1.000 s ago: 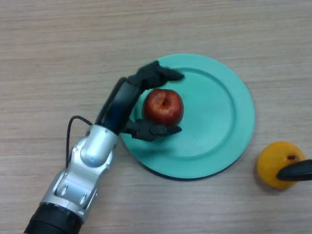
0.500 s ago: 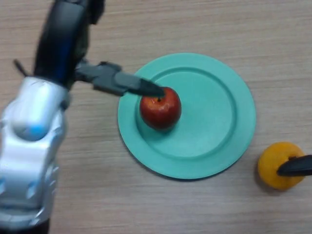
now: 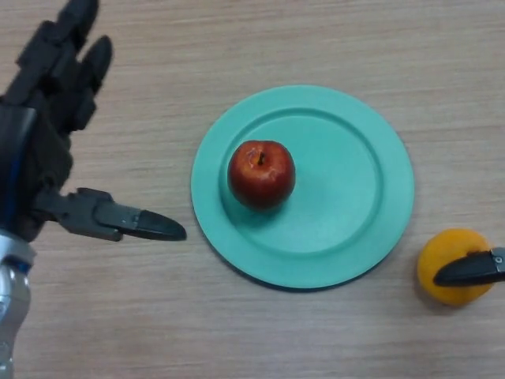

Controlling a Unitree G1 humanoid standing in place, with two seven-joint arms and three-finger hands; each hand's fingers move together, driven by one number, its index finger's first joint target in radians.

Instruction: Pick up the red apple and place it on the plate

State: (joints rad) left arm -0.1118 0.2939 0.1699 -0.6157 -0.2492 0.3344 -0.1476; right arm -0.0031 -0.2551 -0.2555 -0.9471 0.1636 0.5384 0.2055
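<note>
Head view: we see the apple sitting stem-up on the plate, in the plate's left half, resting inside the rim and clear of it. The teal plate lies flat on the wooden table, about mid-scene.

Our left hand is at the far left of the scene, well apart from the apple and off the plate altogether. Its fingers reach straight toward the far side, and the thumb sticks out to the right, its tip ending near the plate's left rim without touching it. The hand is spread wide and has nothing in it. The apple lies to the right of the thumb tip and slightly farther away, with a strip of plate and bare table between them.

At the near right an orange rests on the table just beside the plate's rim. Only a dark tip of our right hand shows at the right edge, lying across the orange; we cannot tell how that hand is set.
</note>
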